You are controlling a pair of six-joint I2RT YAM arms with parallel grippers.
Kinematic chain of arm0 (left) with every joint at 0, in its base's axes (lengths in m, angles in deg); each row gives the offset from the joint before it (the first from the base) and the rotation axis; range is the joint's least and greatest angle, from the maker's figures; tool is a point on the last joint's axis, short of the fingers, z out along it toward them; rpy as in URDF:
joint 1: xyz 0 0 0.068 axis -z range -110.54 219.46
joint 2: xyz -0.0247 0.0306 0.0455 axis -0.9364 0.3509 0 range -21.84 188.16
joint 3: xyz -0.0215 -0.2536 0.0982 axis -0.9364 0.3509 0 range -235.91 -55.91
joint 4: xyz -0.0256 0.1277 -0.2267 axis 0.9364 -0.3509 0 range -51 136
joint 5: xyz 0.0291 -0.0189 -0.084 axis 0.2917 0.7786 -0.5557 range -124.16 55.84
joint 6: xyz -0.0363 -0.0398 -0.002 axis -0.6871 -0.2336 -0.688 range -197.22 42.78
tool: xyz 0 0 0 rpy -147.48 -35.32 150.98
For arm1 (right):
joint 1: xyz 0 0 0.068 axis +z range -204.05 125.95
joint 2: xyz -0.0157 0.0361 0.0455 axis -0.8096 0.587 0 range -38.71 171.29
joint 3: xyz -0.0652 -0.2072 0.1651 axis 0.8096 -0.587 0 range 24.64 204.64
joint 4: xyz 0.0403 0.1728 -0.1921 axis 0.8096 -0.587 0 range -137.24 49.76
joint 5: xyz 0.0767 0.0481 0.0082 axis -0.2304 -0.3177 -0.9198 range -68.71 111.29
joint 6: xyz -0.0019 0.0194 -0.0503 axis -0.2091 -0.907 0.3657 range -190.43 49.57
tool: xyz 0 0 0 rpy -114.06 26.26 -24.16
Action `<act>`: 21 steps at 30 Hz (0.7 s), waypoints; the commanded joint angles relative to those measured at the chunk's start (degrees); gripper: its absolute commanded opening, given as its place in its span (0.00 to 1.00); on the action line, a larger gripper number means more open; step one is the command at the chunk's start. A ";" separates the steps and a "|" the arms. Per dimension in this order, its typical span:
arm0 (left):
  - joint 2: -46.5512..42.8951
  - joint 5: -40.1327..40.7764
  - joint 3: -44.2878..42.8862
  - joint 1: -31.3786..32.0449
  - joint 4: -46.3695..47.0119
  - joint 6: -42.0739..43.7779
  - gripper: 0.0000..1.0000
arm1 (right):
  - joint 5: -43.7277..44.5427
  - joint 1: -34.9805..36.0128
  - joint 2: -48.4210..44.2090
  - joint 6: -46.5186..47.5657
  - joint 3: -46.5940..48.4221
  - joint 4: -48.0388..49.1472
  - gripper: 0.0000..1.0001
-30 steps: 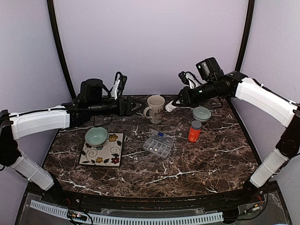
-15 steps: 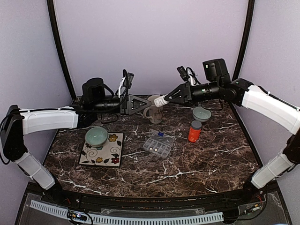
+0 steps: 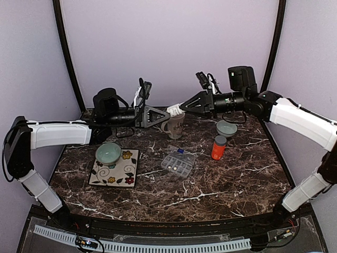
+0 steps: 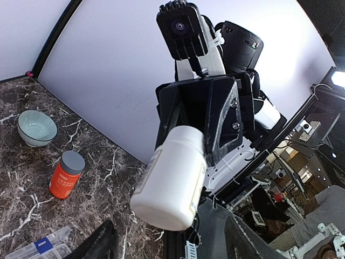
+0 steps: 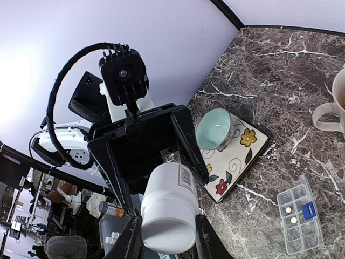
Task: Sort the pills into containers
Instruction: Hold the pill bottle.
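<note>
Two grippers meet in front of the cream mug. The right gripper clenches a white pill bottle, held level along the line between them. The left gripper is spread around its far end. The organiser box lies mid-table, long axis roughly crosswise, holding just two white pills, so sorting looks barely begun.

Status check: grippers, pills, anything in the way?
Right gripper shut on white bottle, held out mid-air. Left gripper open, jaws either side of it. Organiser box holds two white pills. Mug behind.
</note>
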 commanded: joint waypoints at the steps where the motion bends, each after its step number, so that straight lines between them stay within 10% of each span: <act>1: 0.25 -1.70 -1.21 -0.47 4.69 -1.75 0.69 | -2.03 0.91 0.69 -1.28 -0.54 4.26 0.14; 21: 1.49 -4.04 -1.83 -0.46 8.47 -3.86 0.38 | -4.72 1.32 3.29 -4.24 -2.01 9.65 0.13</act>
